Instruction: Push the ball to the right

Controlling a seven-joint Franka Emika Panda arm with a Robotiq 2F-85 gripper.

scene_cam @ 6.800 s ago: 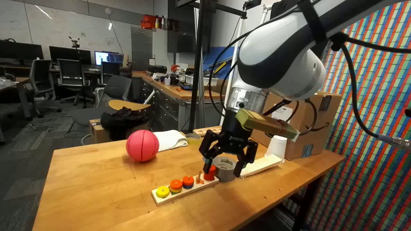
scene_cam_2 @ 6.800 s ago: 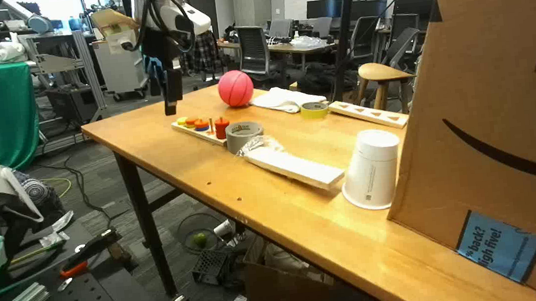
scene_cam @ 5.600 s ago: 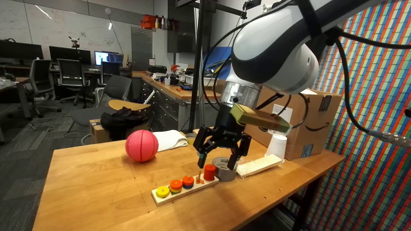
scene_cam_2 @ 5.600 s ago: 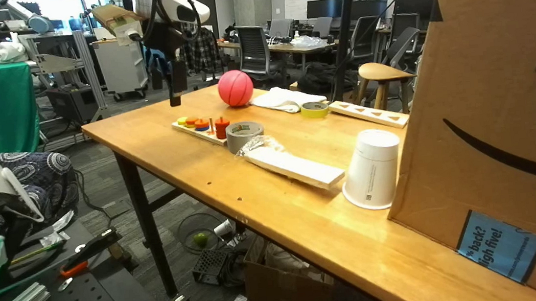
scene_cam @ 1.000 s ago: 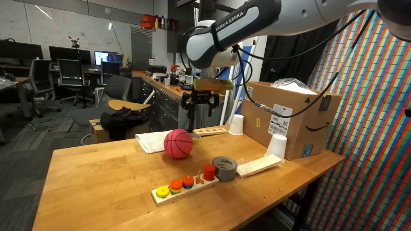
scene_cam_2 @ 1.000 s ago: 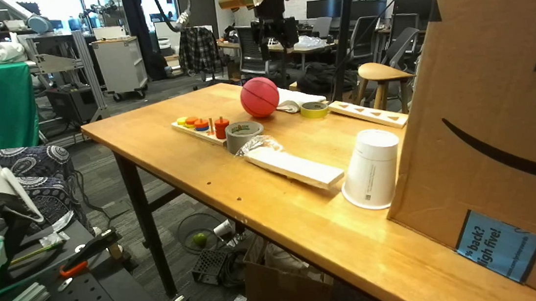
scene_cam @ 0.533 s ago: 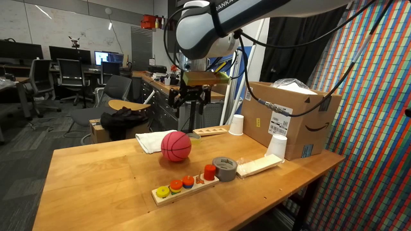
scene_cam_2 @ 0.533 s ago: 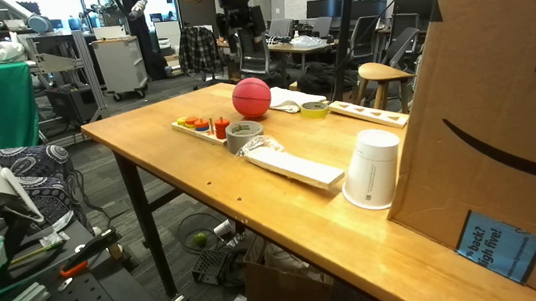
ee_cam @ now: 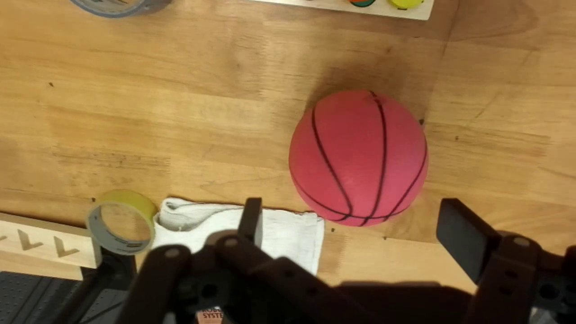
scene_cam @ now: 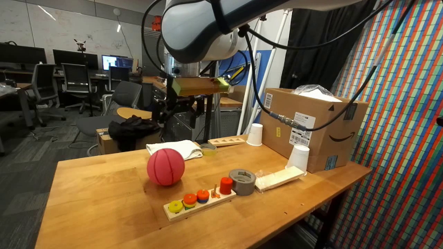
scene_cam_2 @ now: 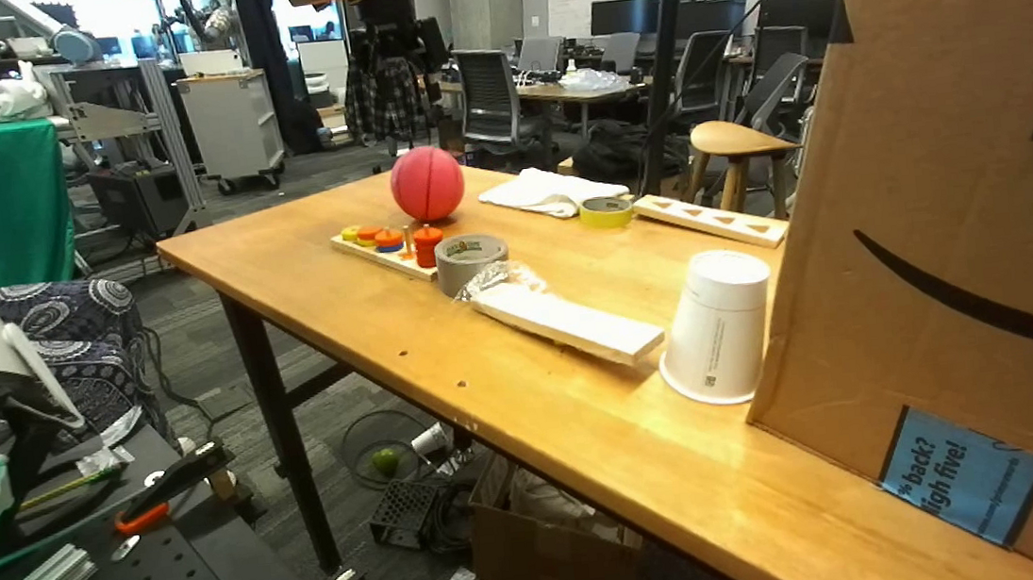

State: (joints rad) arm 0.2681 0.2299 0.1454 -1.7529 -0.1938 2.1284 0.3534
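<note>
The pinkish-red ball [scene_cam: 165, 167] with black seam lines sits on the wooden table, left of centre in an exterior view. It also shows in an exterior view [scene_cam_2: 428, 183] near the table's far end, behind the stacking toy. In the wrist view the ball [ee_cam: 358, 157] lies right of centre, just ahead of the fingertips. My gripper [scene_cam: 177, 119] is open and empty, raised well above the table over the ball's far side. Its fingers stand wide apart in the wrist view [ee_cam: 353, 222], with neither touching the ball.
A stacking toy [scene_cam: 199, 204] and a grey tape roll [scene_cam: 243, 182] lie in front. A white cloth [scene_cam: 181, 149], yellow tape roll [scene_cam: 208, 149] and slotted wooden board [scene_cam: 226, 141] lie behind. A wrapped board [scene_cam: 279, 178], white cups [scene_cam: 298, 159] and a cardboard box [scene_cam: 318, 138] stand right.
The ball first shifted right towards the box, then came back left and nearer the stacking toy within the last second. My gripper rose, moved to the table's back and then left, staying open.
</note>
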